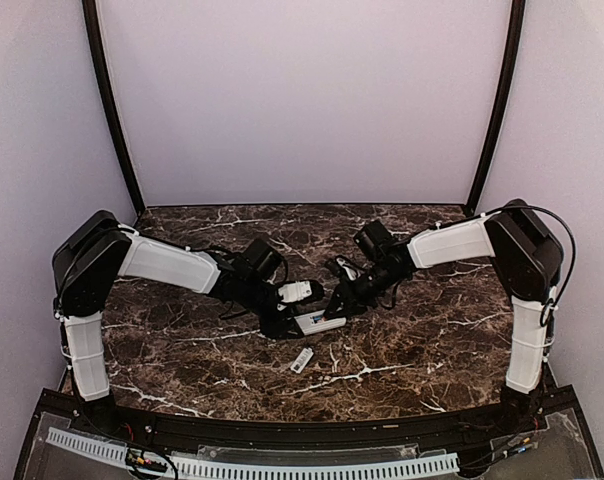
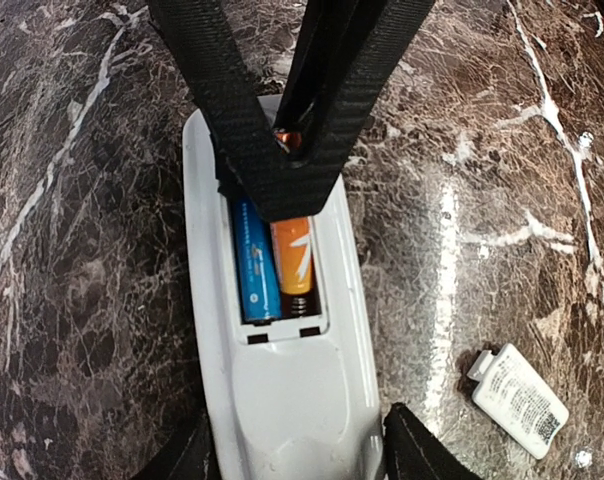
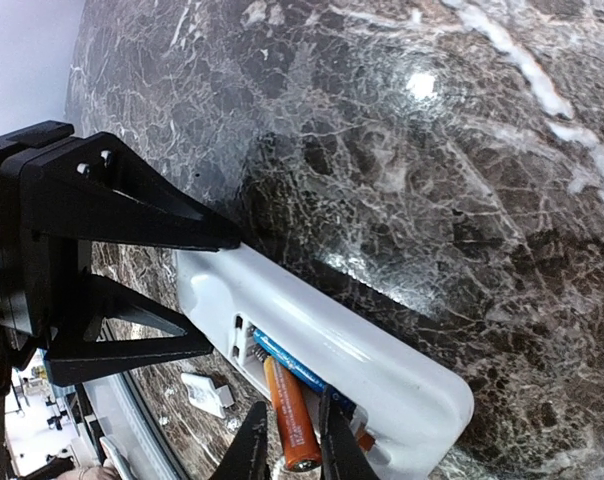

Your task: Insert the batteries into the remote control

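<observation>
The white remote control (image 2: pixel 282 400) lies back-up on the table, its battery bay uncovered. My left gripper (image 2: pixel 300 455) is shut on its near end, one finger against each long side. A blue battery (image 2: pixel 254 265) lies flat in the bay. Beside it an orange battery (image 3: pixel 290 420) sits slanted, one end at the spring and the other raised. The right gripper (image 3: pixel 290 452) straddles that raised end, slightly open, with a thin gap at one finger. From the top view, both grippers, left (image 1: pixel 302 322) and right (image 1: pixel 340 305), meet over the remote control (image 1: pixel 320 323) at mid-table.
A small flat white loose piece (image 2: pixel 519 400) lies on the dark marble table (image 1: pixel 432 350), just near of the remote control; the top view shows that loose piece (image 1: pixel 301 360) toward the table's front edge. Pale walls enclose the back and sides.
</observation>
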Tool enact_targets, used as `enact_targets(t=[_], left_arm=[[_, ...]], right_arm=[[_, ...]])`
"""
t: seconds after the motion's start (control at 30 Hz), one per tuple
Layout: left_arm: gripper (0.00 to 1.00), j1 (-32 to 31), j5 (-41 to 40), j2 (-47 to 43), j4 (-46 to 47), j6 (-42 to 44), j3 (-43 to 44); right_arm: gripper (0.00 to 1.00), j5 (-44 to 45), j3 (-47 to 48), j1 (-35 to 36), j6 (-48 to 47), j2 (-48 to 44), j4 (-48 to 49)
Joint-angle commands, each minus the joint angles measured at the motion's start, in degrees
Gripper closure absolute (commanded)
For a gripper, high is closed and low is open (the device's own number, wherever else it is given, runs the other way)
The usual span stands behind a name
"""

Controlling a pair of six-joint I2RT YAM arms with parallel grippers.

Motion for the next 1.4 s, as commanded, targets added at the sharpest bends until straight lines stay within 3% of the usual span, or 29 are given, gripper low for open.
enact_targets(t=[0.0,0.77,0.93,1.37], left_arm=[[0.44,-0.4,1.7,0.4,-0.8,0.6,-0.9],[0.41,-0.4,1.5,0.4,-1.2,0.0,-1.3],[0.41,-0.4,1.5,0.4,-1.3,-0.1,-1.2],[0.41,-0.4,0.9,0.7,-2.4,-0.8,-1.3]], right_arm=[[0.81,3.1,1.3,0.8,-1.2,0.2,-2.5],[0.64,8.3,6.2,0.9,-5.0,-1.8,-10.6],[0.64,8.2,5.6,1.0,-4.3,-2.2,-10.3],[0.79,13.3,7.3,1.3,-3.4,-3.9,-15.1]])
